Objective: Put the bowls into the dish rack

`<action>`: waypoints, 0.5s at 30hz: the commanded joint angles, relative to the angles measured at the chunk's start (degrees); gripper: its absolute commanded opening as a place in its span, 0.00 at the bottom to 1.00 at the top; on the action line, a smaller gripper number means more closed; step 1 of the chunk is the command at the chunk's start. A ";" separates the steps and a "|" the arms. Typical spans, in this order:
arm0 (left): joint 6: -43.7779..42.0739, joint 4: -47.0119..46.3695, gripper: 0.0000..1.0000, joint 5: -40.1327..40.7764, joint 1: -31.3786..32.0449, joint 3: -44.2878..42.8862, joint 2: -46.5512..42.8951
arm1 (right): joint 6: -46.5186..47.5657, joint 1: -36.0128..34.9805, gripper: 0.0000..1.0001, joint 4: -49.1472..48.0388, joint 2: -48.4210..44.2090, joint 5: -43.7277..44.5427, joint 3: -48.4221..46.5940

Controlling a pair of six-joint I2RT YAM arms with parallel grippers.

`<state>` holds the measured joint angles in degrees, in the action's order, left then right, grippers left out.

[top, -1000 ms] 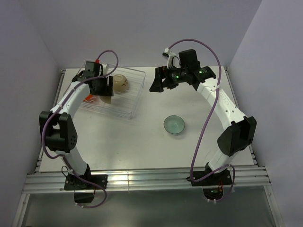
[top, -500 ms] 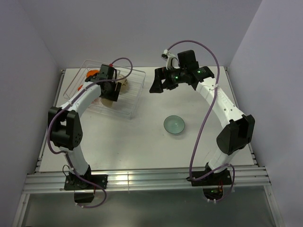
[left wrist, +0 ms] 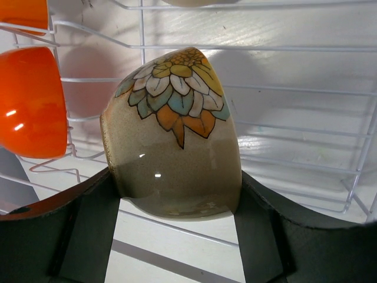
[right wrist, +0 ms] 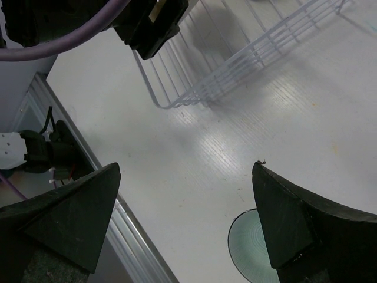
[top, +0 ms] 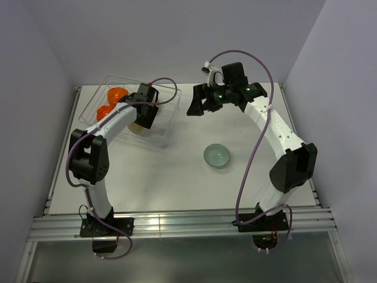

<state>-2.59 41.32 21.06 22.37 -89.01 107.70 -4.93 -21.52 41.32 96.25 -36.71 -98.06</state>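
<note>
My left gripper (top: 145, 117) is over the right part of the dish rack (top: 169, 131), a clear tray with a white wire rack (left wrist: 294, 89). It is shut on a beige bowl (left wrist: 177, 147) with a flower pattern, held on its side among the wires; the fingers (left wrist: 88, 230) press both sides. Two orange bowls (top: 117, 94) stand in the rack's left part and show in the left wrist view (left wrist: 29, 100). A pale teal bowl (top: 217, 155) lies on the table, also seen in the right wrist view (right wrist: 250, 252). My right gripper (top: 195, 106) is open and empty, right of the rack.
The rack's wire end (right wrist: 194, 88) and my left wrist (right wrist: 150, 23) show in the right wrist view. The table's metal front rail (top: 177, 224) runs along the near edge. Walls close the table at the back and sides.
My left gripper has turned and shifted slightly with the beige bowl, uncovering more of the orange bowls at the left. The right arm has barely moved.
</note>
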 commanded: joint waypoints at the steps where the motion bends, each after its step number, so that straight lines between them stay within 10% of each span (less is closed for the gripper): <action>1: -0.31 -0.98 0.27 0.74 0.48 -2.66 0.93 | 0.97 0.60 1.00 0.08 -1.33 0.41 -0.99; 15: 0.04 0.16 0.65 -1.81 1.80 -2.31 2.96 | 1.15 1.30 1.00 0.51 -0.80 0.32 -1.43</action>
<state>-2.66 40.95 22.48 23.49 -90.35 109.40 -4.75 -20.71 41.63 96.25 -36.60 -98.04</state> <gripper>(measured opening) 0.732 0.997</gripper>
